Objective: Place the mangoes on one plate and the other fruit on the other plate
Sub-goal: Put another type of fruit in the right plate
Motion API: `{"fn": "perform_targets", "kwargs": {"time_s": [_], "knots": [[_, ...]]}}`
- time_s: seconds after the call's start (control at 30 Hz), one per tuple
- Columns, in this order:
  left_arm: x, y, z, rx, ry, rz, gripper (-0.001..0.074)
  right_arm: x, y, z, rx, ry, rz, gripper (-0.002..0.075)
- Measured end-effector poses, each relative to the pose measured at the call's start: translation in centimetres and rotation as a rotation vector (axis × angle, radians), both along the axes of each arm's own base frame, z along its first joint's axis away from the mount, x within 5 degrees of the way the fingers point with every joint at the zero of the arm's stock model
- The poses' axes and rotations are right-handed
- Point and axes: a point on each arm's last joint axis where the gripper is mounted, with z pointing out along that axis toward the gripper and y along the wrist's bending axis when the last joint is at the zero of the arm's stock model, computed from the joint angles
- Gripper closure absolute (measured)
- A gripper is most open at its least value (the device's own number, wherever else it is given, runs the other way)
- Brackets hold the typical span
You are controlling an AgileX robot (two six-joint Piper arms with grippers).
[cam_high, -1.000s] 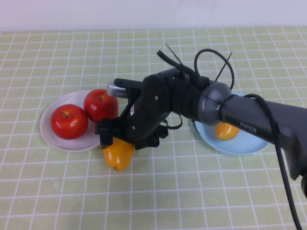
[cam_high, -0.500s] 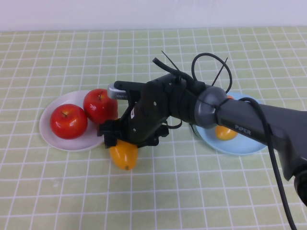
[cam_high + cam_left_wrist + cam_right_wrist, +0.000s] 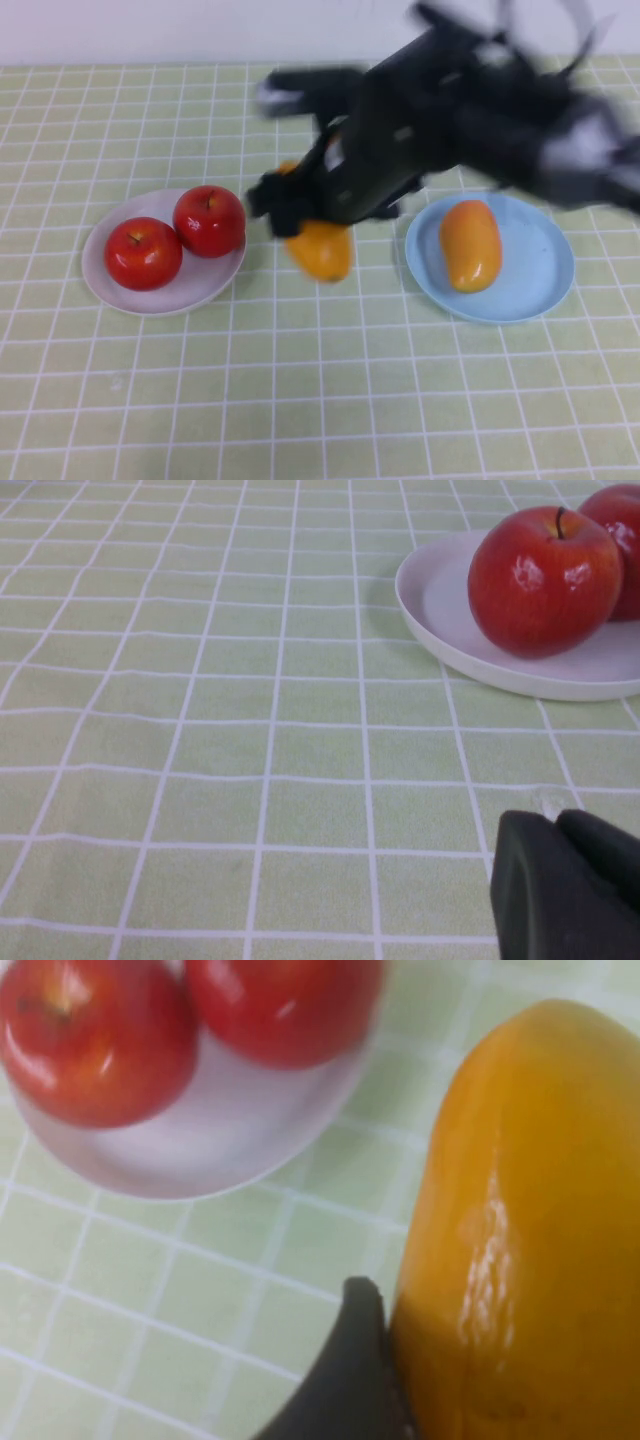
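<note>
My right gripper (image 3: 305, 225) is shut on an orange mango (image 3: 320, 250) and holds it in the air between the two plates, blurred by motion. In the right wrist view this mango (image 3: 520, 1240) fills the right side of the frame beside one dark finger (image 3: 350, 1370). The second mango (image 3: 470, 243) lies on the light blue plate (image 3: 545, 290) at the right. Two red apples (image 3: 144, 252) (image 3: 210, 220) sit side by side on the white plate (image 3: 160, 300) at the left. My left gripper (image 3: 565, 825) hangs low over the cloth near the white plate (image 3: 520, 675), with its fingers together.
A green checked cloth (image 3: 320, 400) covers the whole table. A pale wall runs along the far edge. The right arm (image 3: 480, 100) stretches across the back of the table above the blue plate.
The right gripper has lifted the mango off the cloth beside the white plate and swung it up and to the right, toward the blue plate. The apples and the other mango stayed put.
</note>
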Motion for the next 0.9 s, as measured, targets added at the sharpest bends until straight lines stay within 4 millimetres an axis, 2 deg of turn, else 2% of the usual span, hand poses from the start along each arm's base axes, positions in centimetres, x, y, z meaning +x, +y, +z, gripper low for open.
{"fn": "perform_targets", "kwargs": {"time_s": [0.07,0.13,0.33,0.5,0.63,0.8,0.9], "knots": [[0.0,0.0,0.0,0.000,0.000,0.000,0.0733,-0.6,-2.5,2.0,-0.005,-0.046,-0.026,0.0172],[0.0,0.0,0.0,0.000,0.000,0.000,0.0733,-0.7,-5.5,2.5,-0.036,-0.062,-0.074,0.0172],[0.0,0.0,0.0,0.000,0.000,0.000,0.0733,-0.1,-12.9,-0.7,-0.134,0.054,-0.274,0.0172],[0.0,0.0,0.0,0.000,0.000,0.000,0.0733,1.5,-17.4,-2.2,-0.164,0.108,-0.410,0.0172],[0.0,0.0,0.0,0.000,0.000,0.000,0.0733,2.8,-19.2,-3.5,-0.187,0.143,-0.466,0.0172],[0.0,0.0,0.0,0.000,0.000,0.000,0.0733,4.3,-19.2,-6.6,-0.217,0.193,-0.472,0.0172],[0.0,0.0,0.0,0.000,0.000,0.000,0.0733,4.9,-19.0,-7.7,-0.198,0.198,-0.472,0.0172]]}}
